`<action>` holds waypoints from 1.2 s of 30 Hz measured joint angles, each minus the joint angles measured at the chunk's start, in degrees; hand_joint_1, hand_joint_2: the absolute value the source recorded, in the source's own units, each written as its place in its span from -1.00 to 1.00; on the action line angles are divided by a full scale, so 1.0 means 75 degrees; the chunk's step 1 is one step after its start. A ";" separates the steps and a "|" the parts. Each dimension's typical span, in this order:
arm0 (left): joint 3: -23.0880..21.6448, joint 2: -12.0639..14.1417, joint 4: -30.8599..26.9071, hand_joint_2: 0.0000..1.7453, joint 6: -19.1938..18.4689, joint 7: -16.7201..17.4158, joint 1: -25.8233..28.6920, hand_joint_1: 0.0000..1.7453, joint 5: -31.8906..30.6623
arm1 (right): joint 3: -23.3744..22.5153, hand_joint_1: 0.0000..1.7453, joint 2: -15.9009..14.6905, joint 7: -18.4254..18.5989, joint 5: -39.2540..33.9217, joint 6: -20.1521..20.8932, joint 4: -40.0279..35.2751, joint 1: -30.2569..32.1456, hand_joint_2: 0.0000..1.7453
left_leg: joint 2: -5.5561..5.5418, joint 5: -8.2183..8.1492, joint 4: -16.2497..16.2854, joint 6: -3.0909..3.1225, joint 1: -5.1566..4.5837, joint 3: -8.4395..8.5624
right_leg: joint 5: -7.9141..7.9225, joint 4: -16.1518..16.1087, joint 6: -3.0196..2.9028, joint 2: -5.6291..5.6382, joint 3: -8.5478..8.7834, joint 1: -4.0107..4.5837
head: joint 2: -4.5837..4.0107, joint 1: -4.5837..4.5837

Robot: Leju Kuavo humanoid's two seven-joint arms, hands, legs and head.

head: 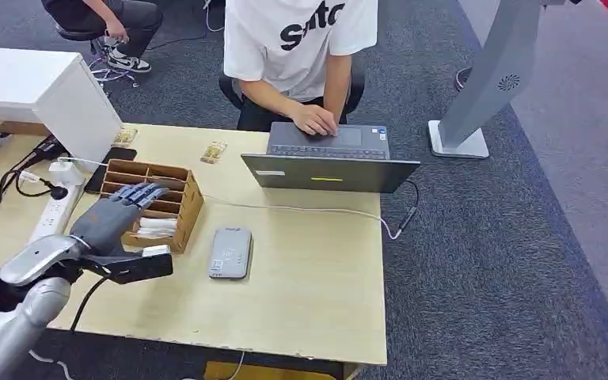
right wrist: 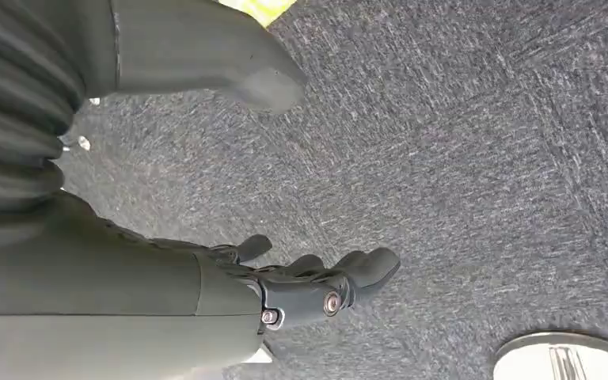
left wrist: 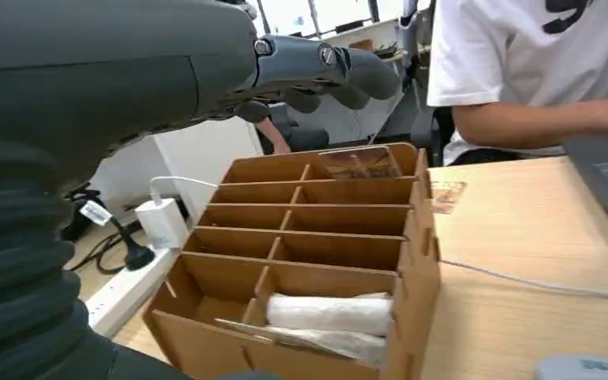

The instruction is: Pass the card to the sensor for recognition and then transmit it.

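Near the left edge of the surface (head: 309, 269) the left hand (head: 115, 218) hovers over the wooden organiser (head: 176, 207), its fingers (head: 144, 192) stretched forward and slightly apart above the slotted compartments, holding nothing. In the left wrist view those fingers (left wrist: 348, 71) reach out above the box while the compartments lie open below. The near-end compartment holds white rolled items.

Just beside the organiser, toward the middle of the surface, lies the grey sensor (head: 230, 252), flat and untouched, with nothing on it. Further along the far edge a person (head: 301, 47) types at a laptop (head: 328, 162), whose cable trails toward the right edge.

The right hand (right wrist: 317, 285) hangs over the carpet floor, fingers loosely curled and slightly apart, empty.

So the task looks to be at its very start: the hand is only approaching the box. Picking out a card, presenting it over the sensor and handing it on — all of that is left to do.
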 joint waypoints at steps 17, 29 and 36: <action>-0.0242 0.0305 0.0606 1.00 0.0317 0.0352 -0.0021 -1.00 -0.0033 | 0.0035 -1.00 0.0000 0.0006 0.0172 0.0006 0.0000 -0.0014 1.00 | -0.0001 0.0000 0.0000 0.0000 -0.0001 -0.0001 | 0.0000 0.0000 0.0000 -0.0001 0.0001 -0.0001 | 0.0000 0.0000; -0.0254 -0.0397 0.1661 1.00 0.1534 0.0685 0.0298 -1.00 -0.0963 | 0.0067 -1.00 0.0035 0.0076 0.0262 -0.0003 0.0000 -0.0036 1.00 | -0.0002 0.0000 0.0000 0.0000 -0.0001 -0.0002 | 0.0000 -0.0001 0.0000 -0.0003 0.0000 -0.0001 | 0.0000 0.0000; -0.0254 -0.0599 0.1982 1.00 0.1654 0.0697 0.0363 -1.00 -0.1066 | 0.0070 -1.00 0.0038 0.0076 0.0265 -0.0003 0.0000 -0.0035 1.00 | -0.0002 0.0000 0.0000 0.0000 -0.0001 -0.0002 | 0.0000 -0.0001 0.0000 -0.0002 0.0000 -0.0001 | 0.0000 0.0000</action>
